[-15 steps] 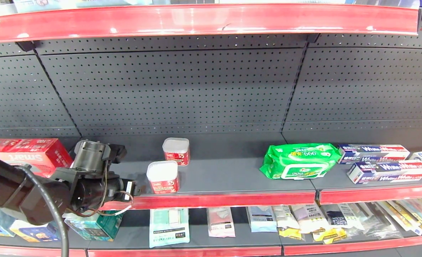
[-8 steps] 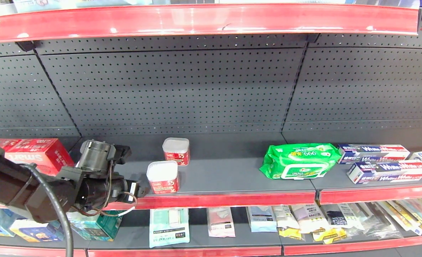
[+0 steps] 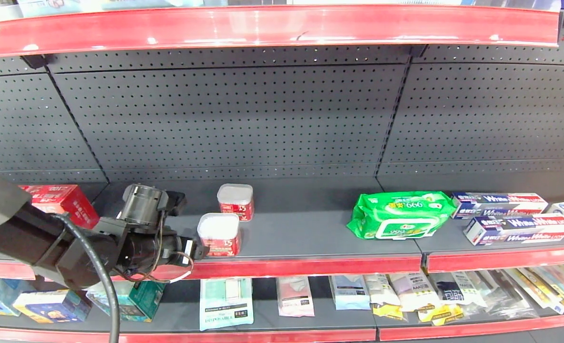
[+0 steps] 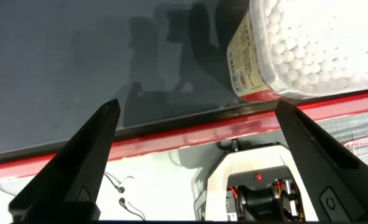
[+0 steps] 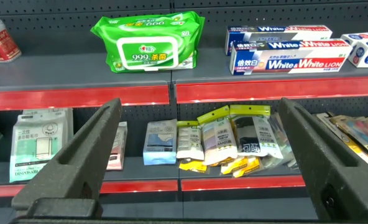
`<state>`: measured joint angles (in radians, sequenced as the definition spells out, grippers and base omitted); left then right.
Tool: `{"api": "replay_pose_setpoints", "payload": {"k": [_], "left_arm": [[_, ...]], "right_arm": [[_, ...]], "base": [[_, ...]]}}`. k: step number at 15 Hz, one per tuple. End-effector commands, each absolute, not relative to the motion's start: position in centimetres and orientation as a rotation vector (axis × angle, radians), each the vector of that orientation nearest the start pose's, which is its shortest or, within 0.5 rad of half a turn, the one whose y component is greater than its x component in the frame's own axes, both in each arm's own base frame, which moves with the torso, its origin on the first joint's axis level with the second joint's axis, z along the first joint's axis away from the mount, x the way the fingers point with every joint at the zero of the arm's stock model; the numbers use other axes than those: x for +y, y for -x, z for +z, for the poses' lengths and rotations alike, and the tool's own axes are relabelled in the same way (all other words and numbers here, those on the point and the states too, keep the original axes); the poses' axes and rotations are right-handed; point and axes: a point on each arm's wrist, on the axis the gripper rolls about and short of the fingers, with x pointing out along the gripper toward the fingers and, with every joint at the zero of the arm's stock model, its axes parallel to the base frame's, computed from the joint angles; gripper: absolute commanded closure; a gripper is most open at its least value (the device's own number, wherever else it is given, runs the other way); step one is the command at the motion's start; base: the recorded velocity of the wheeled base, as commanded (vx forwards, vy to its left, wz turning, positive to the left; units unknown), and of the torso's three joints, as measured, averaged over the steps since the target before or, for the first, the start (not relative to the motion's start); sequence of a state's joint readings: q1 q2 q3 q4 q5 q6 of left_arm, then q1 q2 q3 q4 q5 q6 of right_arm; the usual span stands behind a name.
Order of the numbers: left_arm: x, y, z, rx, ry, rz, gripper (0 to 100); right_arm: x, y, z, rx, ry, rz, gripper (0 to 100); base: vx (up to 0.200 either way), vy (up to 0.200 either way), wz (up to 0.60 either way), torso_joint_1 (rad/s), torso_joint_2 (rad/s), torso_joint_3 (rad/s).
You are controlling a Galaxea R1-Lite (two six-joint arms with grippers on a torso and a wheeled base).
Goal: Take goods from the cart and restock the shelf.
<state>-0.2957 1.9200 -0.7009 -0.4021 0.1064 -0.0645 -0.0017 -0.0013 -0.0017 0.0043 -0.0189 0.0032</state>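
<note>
Head view: jar (image 3: 218,233) beside end effector (image 3: 199,250)

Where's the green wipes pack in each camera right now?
Head view: green wipes pack on the middle shelf, right of centre.
Right wrist view: the pack lies beside the toothpaste boxes.
Left wrist view: faces the cotton swab tub instead.
Shared landmark: the red shelf edge.

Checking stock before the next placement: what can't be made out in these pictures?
Red box: head view, left part behind the left arm.
Teal box, lower shelf: top behind the same arm.
Cotton swab jar: left wrist view, cut off by the frame edge.
</note>
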Motion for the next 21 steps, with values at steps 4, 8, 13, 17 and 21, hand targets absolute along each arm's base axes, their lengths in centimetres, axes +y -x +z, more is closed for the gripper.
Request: {"api": "replay_pose_setpoints", "payload": {"k": [4, 8, 13, 17, 21], "left_arm": [[-8.5, -28.6, 7.3, 0.810, -0.100, -0.161, 0], [-5.7, -28.1, 8.1, 0.832, -0.081, -0.087, 0], [-2.5, -29.3, 8.4, 0.824, -0.083, -0.012, 0], [-2.8, -31.3, 7.6, 0.822, -0.076, -0.012, 0], [-4.1, -32.8, 6.7, 0.815, -0.071, -0.035, 0]], "right_arm": [[0.0, 2.3, 7.5, 0.003, -0.003, -0.021, 0], [0.0, 2.3, 7.5, 0.003, -0.003, -0.021, 0], [0.0, 2.3, 7.5, 0.003, -0.003, -0.021, 0], [0.0, 2.3, 7.5, 0.003, -0.003, -0.021, 0], [0.0, 2.3, 7.6, 0.002, -0.003, -0.020, 0]], "base": [[0.000, 0.000, 0.00, 0.000, 0.00, 0.000], [0.000, 0.000, 0.00, 0.000, 0.00, 0.000], [0.000, 0.000, 0.00, 0.000, 0.00, 0.000], [0.000, 0.000, 0.00, 0.000, 0.00, 0.000], [0.000, 0.000, 0.00, 0.000, 0.00, 0.000]]}}
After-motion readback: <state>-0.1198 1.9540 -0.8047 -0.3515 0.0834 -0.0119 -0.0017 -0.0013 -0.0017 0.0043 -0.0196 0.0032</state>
